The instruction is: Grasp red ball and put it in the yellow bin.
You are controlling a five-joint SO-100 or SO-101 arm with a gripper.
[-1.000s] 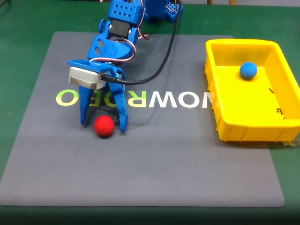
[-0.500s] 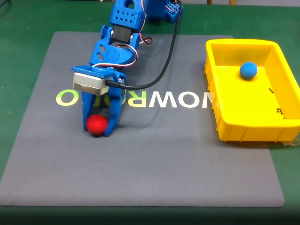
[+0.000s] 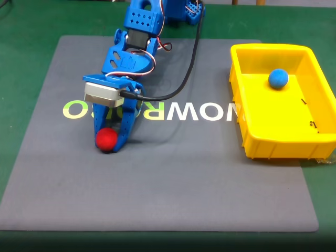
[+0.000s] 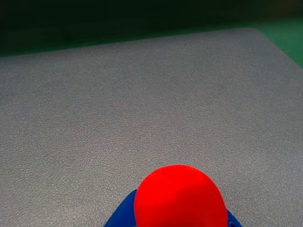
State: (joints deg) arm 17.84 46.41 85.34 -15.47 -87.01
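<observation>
End effector [image 3: 107,143] clamped on red ball [image 3: 106,139] near the grey mat's [image 3: 173,178] left edge, about halfway down it. Grip sits at the fingertips, so the smooth ball could squirt out during the swing to the yellow bin [image 3: 252,137] at the right edge.

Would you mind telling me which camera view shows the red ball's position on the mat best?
The fixed view: the red ball sits between the fingers of the blue gripper on the grey mat, left of the yellow bin. The wrist view shows the ball large at the bottom edge, with blue gripper parts beside it and mat beyond.
</observation>
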